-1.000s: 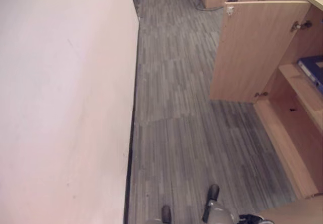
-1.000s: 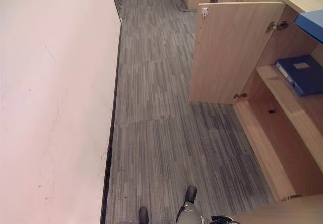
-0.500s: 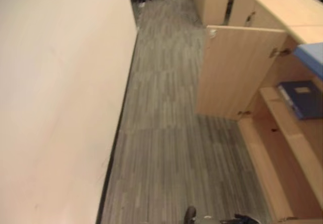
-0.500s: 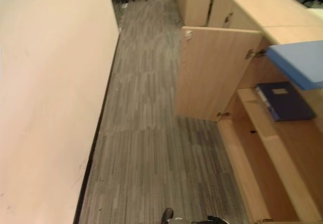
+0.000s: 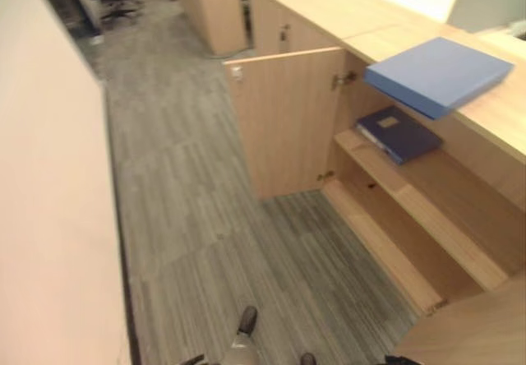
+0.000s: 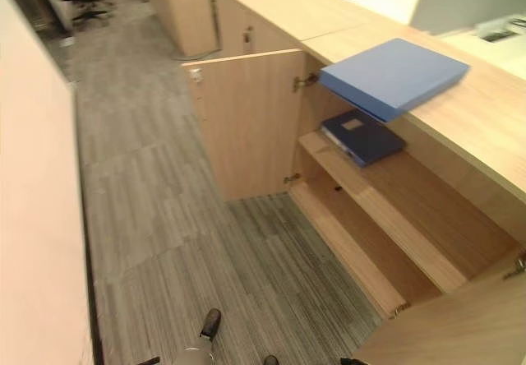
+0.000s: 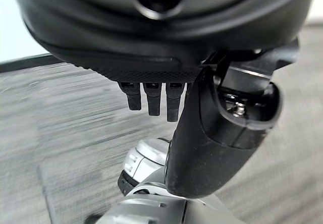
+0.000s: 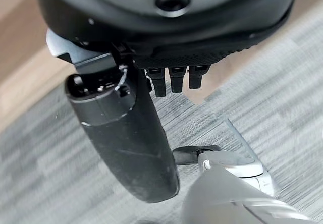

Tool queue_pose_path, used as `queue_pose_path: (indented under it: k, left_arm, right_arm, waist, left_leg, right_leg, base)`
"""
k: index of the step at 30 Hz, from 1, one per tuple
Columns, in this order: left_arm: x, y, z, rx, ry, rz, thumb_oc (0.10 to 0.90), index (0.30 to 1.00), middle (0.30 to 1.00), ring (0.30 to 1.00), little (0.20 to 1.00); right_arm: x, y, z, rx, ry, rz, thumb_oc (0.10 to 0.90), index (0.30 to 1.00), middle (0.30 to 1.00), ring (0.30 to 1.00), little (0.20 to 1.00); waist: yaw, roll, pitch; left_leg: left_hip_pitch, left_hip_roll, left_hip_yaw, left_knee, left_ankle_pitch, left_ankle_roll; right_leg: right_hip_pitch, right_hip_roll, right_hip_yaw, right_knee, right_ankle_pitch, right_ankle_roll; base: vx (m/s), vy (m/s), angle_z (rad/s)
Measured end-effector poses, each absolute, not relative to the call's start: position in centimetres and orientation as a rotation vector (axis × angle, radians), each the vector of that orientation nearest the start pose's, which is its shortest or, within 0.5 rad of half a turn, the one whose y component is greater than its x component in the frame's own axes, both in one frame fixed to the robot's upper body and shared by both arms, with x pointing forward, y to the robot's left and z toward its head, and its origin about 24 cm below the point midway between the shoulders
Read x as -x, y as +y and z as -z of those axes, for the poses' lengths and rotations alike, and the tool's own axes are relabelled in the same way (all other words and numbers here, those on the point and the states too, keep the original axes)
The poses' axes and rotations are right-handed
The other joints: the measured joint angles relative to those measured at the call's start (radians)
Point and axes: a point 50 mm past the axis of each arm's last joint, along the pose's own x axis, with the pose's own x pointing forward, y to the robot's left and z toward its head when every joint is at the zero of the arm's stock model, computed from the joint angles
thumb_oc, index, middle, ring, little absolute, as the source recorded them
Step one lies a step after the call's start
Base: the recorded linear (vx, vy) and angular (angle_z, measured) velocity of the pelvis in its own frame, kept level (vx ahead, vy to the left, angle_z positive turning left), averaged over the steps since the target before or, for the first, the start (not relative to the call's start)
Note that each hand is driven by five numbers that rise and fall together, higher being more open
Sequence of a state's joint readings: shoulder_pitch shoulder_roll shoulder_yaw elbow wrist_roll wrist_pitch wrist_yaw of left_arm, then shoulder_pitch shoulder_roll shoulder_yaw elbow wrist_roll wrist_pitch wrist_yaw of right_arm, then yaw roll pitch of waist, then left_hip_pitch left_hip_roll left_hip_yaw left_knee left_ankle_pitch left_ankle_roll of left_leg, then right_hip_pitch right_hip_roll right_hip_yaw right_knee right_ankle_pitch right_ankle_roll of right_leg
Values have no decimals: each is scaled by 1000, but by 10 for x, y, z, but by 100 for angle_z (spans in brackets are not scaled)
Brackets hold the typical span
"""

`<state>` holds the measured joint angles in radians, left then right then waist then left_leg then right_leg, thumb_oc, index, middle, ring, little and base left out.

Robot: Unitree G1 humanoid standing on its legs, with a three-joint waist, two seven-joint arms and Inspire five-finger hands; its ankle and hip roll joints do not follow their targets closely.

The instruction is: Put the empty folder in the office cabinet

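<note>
Over on the right, the office cabinet stands with its door swung wide. A light blue folder lies flat on the cabinet's top, one corner jutting past the edge. A darker blue binder rests on the upper shelf below it. Both hands hang over the grey carpet (holding nothing): the left hand and the right hand each have relaxed, straight fingers.

Light blue folder, closed, lying flat on wooden cabinet top, one corner overhanging front edge. Below: open office cabinet, door swung outward, dark blue binder flat on upper shelf.
</note>
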<state>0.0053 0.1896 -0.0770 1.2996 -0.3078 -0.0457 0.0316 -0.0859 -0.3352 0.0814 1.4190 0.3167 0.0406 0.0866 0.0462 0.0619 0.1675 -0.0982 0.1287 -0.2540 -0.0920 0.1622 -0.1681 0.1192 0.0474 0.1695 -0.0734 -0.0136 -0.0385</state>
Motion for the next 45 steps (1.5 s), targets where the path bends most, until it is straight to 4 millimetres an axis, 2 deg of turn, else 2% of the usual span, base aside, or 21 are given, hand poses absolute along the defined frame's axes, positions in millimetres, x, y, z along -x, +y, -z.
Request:
queue_pose_path:
  k: [1,3,5,7,10,13,14,15,16,19,20,21,22,24,29,31,37,38,40,42,45]
  left_arm:
    - [-72,221,169,29,1246,-283,800,900,900,900,900]
    - [-81,232,164,8,1209,-295,800,900,900,900,900]
    - [-87,241,161,-11,1193,-310,800,900,900,900,900]
    - [-91,248,158,-20,1175,-321,800,900,900,900,900]
    - [-97,253,156,-12,1149,-341,800,900,900,900,900]
    - [-82,246,161,5,1210,-318,800,900,900,900,900]
    - [-73,246,163,28,1241,-340,800,900,900,900,900]
    - [-66,245,165,37,1260,-345,800,900,900,900,900]
    - [-53,249,166,36,1288,-367,800,900,900,900,900]
    - [-35,263,164,9,1330,-406,800,900,900,900,900]
    - [-37,271,161,2,1323,-422,800,900,900,900,900]
    - [-31,257,166,43,1373,-404,800,900,900,900,900]
    - [-23,246,170,65,1412,-378,800,900,900,900,900]
    - [-19,237,172,74,1426,-363,800,900,900,900,900]
    - [-33,243,170,34,1385,-347,800,900,900,900,900]
    - [-46,235,170,9,1357,-285,800,900,900,900,900]
    - [-84,233,165,-28,1255,-232,800,900,900,900,900]
    - [-97,231,162,-23,1212,-224,800,900,900,900,900]
    - [-101,230,161,-11,1186,-226,800,900,900,900,900]
    - [-111,229,158,3,1143,-226,800,900,900,900,900]
    - [-117,228,157,0,1126,-223,800,900,900,900,900]
  right_arm:
    - [-78,-278,153,12,1322,307,800,900,900,900,900]
    - [-76,-266,158,-10,1336,271,800,900,900,900,900]
    - [-70,-256,162,-44,1351,263,800,900,900,900,900]
    - [-70,-257,161,-51,1346,277,800,900,900,900,900]
    - [-77,-260,159,-25,1325,267,800,900,900,900,900]
    - [-90,-277,151,18,1280,282,800,900,900,900,900]
    - [-93,-284,148,43,1265,287,800,900,900,900,900]
    - [-98,-292,143,68,1250,291,800,900,900,900,900]
    - [-97,-293,143,71,1248,291,800,900,900,900,900]
    - [-96,-266,153,18,1261,237,800,900,900,900,900]
    - [-98,-251,157,-14,1261,212,800,900,900,900,900]
    - [-98,-252,157,-1,1266,199,800,900,900,900,900]
    - [-97,-259,155,23,1267,211,800,900,900,900,900]
    - [-96,-263,154,44,1260,205,800,900,900,900,900]
    - [-77,-256,160,35,1326,186,800,900,900,900,900]
    - [-73,-261,159,41,1340,204,800,900,900,900,900]
    - [-76,-265,158,40,1325,221,800,900,900,900,900]
    - [-75,-260,159,27,1329,216,800,900,900,900,900]
    - [-72,-253,162,10,1343,203,800,900,900,900,900]
    - [-70,-247,164,13,1357,180,800,900,900,900,900]
    - [-66,-248,165,21,1381,177,800,900,900,900,900]
  waist:
    - [2,9,1]
    - [8,-29,7]
    - [-1,-62,7]
    - [10,-78,9]
    - [-3,-72,11]
    - [-17,-33,9]
    - [-15,-36,15]
    - [-14,-14,6]
    - [-15,-19,-2]
    - [-15,-76,-10]
    - [-21,-141,-15]
    - [-23,-122,1]
    - [-13,-91,9]
    - [-29,-58,18]
    - [-49,-79,10]
    - [-63,-35,-14]
    - [-75,-46,-13]
    - [-85,-66,-1]
    - [-77,-88,0]
    - [-69,-106,8]
    - [-67,-103,11]
  left_leg:
    - [17,-4,41,4,21,22]
    - [47,-46,177,5,2,96]
    - [74,-94,256,5,-21,134]
    - [97,-117,316,3,-37,156]
    - [132,-151,360,5,-62,183]
    - [160,-144,402,0,-88,181]
    - [172,-137,422,-1,-100,184]
    - [172,-122,435,0,-101,185]
    - [170,-115,446,0,-106,184]
    - [139,-107,438,-1,-136,158]
    - [108,-168,439,68,-171,162]
    - [82,-172,436,265,-249,186]
    - [149,-168,448,191,-296,197]
    - [209,-167,437,91,-249,205]
    - [224,-158,368,55,-240,189]
    - [241,-81,343,48,-244,161]
    - [217,-28,331,158,-238,97]
    - [154,-26,329,313,-243,31]
    - [92,-23,327,449,-228,-5]
    - [-10,2,335,645,-212,-21]
    - [-8,56,359,425,-187,1]
  right_leg:
    - [-6,-15,17,16,-21,24]
    - [-66,-135,-70,64,-13,31]
    - [-82,-232,-74,89,-18,108]
    - [-105,-276,-76,120,26,166]
    - [-126,-294,-205,169,39,202]
    - [-171,-305,-292,269,44,185]
    - [-227,-321,-449,363,65,146]
    - [-255,-326,-504,393,86,112]
    - [-268,-329,-526,400,65,124]
    - [-299,-268,-541,365,-49,154]
    - [-315,-297,-546,307,-79,176]
    - [-295,-287,-552,284,-9,157]
    - [-284,-284,-587,316,7,175]
    - [-349,-294,-592,423,-28,175]
    - [-358,-255,-569,296,43,110]
    - [-298,-171,-617,226,22,59]
    - [-259,-126,-641,235,-44,7]
    - [-225,-116,-638,193,-49,5]
    - [-196,-112,-626,158,-35,11]
    - [-173,-108,-622,130,-25,-30]
    - [-163,-90,-608,115,-23,-49]
  base:
    - [136,264,-154]
    - [141,308,-162]
    - [96,268,-95]
    - [48,127,-84]
    - [128,303,-69]
    - [108,244,-56]
    - [84,111,-69]
    - [95,44,-70]
    - [94,0,-49]
    - [298,-17,-22]
    - [117,-49,-10]
    - [210,-77,-34]
    - [191,-100,-33]
    - [242,-92,-15]
    - [256,-110,42]
    - [286,-144,40]
    - [175,-101,11]
    - [122,-131,7]
    - [104,-41,-14]
    - [173,77,-25]
    - [186,232,-18]
